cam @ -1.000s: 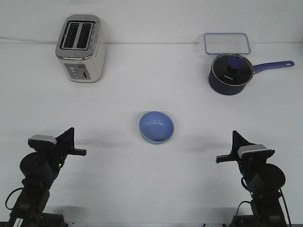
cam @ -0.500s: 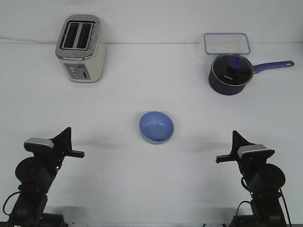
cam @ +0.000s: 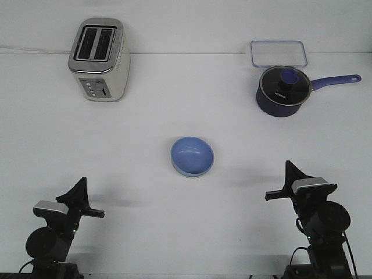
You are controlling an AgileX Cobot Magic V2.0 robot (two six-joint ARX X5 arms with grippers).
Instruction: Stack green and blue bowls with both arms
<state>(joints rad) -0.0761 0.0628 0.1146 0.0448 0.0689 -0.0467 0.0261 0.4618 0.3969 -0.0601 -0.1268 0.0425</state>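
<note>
On the white surface (cam: 145,221), the left arm's black pincer (cam: 87,210) sits low at the near left, holding nothing, its gap unclear. The periwinkle blue round bowl (cam: 192,155) sits centrally, a pale rim showing beneath it. The right pincer (cam: 278,192) likewise holds nothing, opening unclear.

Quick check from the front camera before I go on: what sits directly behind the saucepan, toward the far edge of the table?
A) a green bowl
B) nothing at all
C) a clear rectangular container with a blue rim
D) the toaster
C: a clear rectangular container with a blue rim lies just behind the lidded saucepan; the toaster stands far off on the other side.
</note>
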